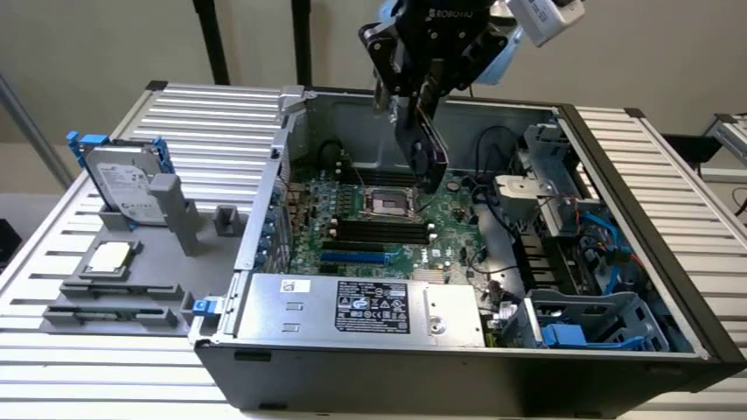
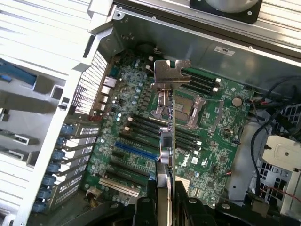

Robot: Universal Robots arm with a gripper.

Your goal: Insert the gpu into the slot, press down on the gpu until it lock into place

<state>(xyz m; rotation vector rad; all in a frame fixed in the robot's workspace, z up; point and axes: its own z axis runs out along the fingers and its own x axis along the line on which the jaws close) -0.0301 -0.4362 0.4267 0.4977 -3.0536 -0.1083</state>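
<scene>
The tool (image 1: 411,92) is clenched on the gpu (image 1: 422,149), holding it on edge above the motherboard (image 1: 450,229) inside the open case (image 1: 350,376). The blue slot (image 1: 353,259) lies apart from the gpu, unoccupied.

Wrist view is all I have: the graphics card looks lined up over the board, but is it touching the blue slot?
Observer: No. In the exterior view the graphics card hangs in the air from the hand, well clear of the blue slot.
Operator: Where is its lower end?
Observer: In that view it shows right by the processor socket, not by the slot.
Operator: Is the card hanging straight?
Observer: Nearly upright; its lower end leans slightly toward the exterior view's right.
</scene>
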